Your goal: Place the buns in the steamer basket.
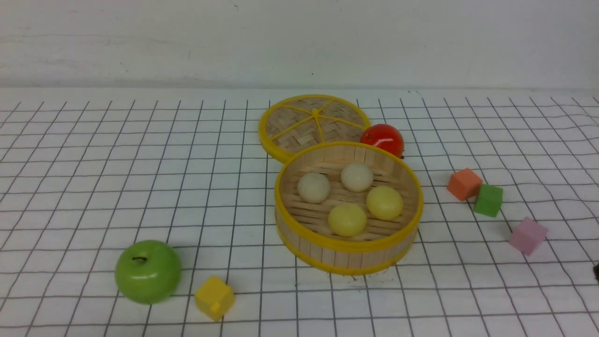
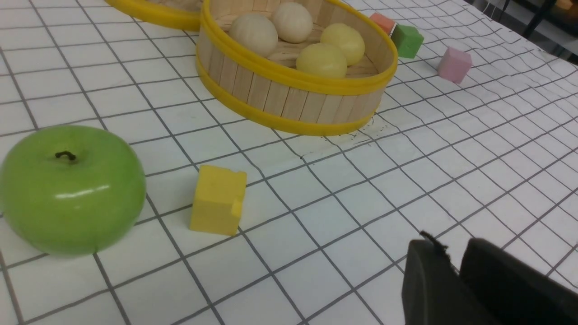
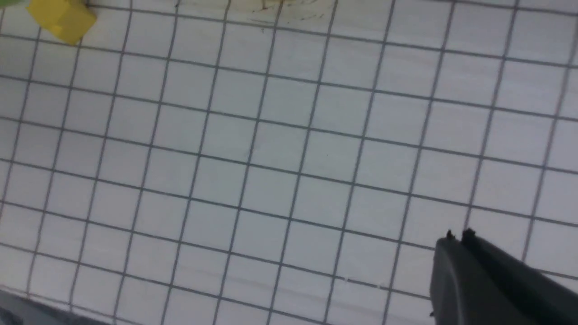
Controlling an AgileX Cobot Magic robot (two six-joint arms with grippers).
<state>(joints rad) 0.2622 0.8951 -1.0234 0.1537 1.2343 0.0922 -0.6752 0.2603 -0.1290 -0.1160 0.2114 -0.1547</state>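
The steamer basket (image 1: 346,245) stands in the middle of the checked cloth. Inside it lie two cream-white buns (image 1: 313,187) (image 1: 356,177) and two pale yellow buns (image 1: 384,202) (image 1: 346,219). The left wrist view shows the basket (image 2: 289,97) with the same buns (image 2: 254,34) in it. My left gripper (image 2: 454,253) is part open and empty, low over the cloth, well short of the basket. My right gripper (image 3: 458,237) is shut and empty over bare cloth. Neither gripper shows clearly in the front view.
A flat woven lid (image 1: 309,124) leans behind the basket, with a red fruit (image 1: 382,139) beside it. A green apple (image 1: 148,271) and a yellow cube (image 1: 214,297) lie front left. Orange (image 1: 463,184), green (image 1: 488,200) and pink (image 1: 528,235) cubes lie to the right.
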